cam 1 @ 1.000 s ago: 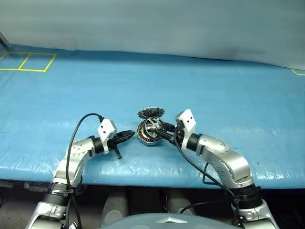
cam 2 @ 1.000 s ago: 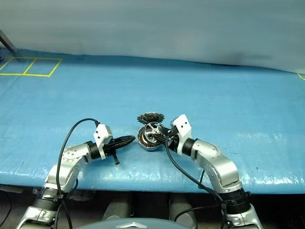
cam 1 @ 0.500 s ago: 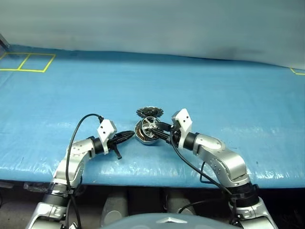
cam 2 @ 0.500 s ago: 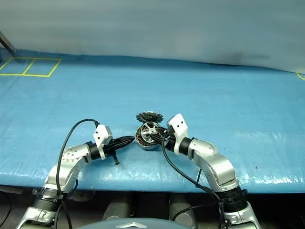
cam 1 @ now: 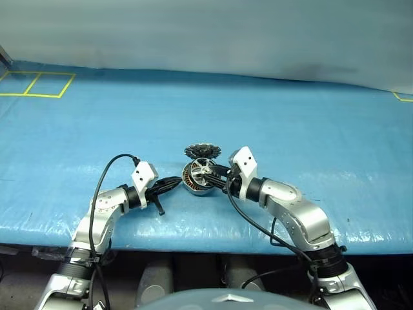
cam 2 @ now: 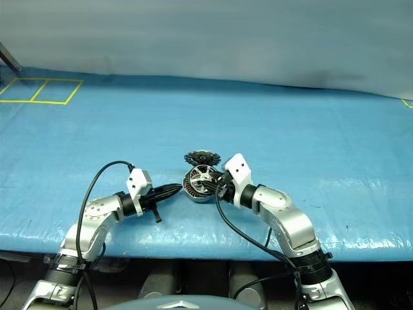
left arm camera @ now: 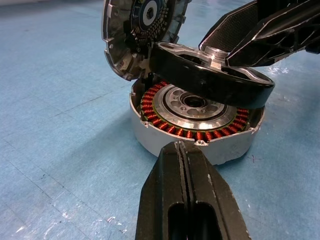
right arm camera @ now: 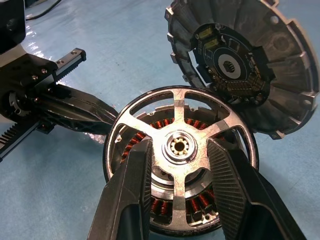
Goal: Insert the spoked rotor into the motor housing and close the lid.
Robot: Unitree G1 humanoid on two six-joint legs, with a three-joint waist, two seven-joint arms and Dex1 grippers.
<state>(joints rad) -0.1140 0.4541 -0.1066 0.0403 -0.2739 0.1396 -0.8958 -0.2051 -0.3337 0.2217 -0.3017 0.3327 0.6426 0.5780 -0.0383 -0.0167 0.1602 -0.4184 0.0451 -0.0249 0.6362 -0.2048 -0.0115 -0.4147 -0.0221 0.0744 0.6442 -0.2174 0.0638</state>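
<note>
Your right gripper (right arm camera: 178,165) is clamping the spoked rotor (right arm camera: 180,150) by its hub, tilted over the motor housing (left arm camera: 195,127); it looks rigid, slick metal. Your left gripper (left arm camera: 185,150) is sitting closed beside it.

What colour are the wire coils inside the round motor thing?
Coppery orange-red windings ring the motor housing, clearest in the left wrist view.
</note>
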